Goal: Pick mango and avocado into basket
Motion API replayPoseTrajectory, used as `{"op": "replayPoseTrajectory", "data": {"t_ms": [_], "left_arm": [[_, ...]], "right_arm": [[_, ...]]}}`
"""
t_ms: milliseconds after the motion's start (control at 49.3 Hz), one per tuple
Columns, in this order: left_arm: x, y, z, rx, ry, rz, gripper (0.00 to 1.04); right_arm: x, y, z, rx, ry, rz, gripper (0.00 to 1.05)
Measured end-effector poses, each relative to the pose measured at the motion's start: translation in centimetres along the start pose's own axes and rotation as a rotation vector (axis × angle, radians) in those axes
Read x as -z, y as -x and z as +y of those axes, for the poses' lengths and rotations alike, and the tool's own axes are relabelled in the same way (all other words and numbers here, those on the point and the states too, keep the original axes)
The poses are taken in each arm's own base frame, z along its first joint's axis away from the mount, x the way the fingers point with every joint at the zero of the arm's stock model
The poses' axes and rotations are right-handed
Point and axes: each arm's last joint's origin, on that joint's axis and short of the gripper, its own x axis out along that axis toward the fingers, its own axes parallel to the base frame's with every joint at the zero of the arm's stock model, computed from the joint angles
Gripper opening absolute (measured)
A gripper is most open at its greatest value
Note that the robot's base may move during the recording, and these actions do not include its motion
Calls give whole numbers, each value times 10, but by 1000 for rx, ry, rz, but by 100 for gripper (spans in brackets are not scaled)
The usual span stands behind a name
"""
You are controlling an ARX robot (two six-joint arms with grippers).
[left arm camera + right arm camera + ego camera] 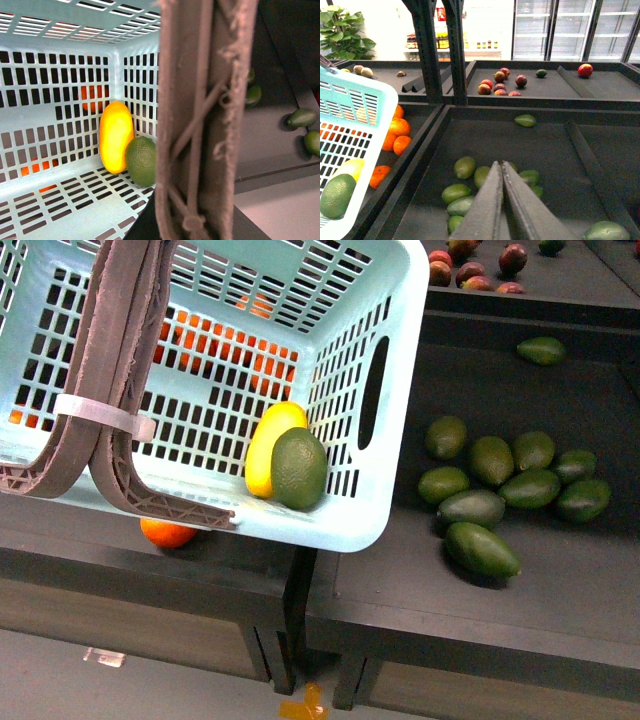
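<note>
Already mango [268, 445] and avocado [299, 468] lie (touching) inside basket [385, 490]

Turquoise lattice, yellow and green fruit

The basket [395, 315] is pale turquoise with slotted walls; its hoop handles [120, 360] are brown-grey, tied with a white zip tie [100, 415]. Inside, the mango [268, 445] is plain yellow and the avocado [299, 468] dull dark green. Oranges [400, 135] show bright orange. Beyond the right gripper's [501, 167] closed dark-grey jaws, loose avocados [465, 167] are green on a black shelf [550, 145]; farther fruits [500, 82] are dark red.
</note>
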Motion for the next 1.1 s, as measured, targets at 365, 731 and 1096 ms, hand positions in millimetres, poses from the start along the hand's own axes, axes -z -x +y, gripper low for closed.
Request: {"op": "replayPoseTrajectory", "data": {"t_ms": [365,731,1096], "left_arm": [[0,0,0,-1,1,0,6],[0,0,0,0,0,0,6],[0,0,0,0,1,0,6]], "right_arm": [[0,0,0,0,3,0,2],[0,0,0,0,4,0,2],[0,0,0,0,4,0,2]]}}
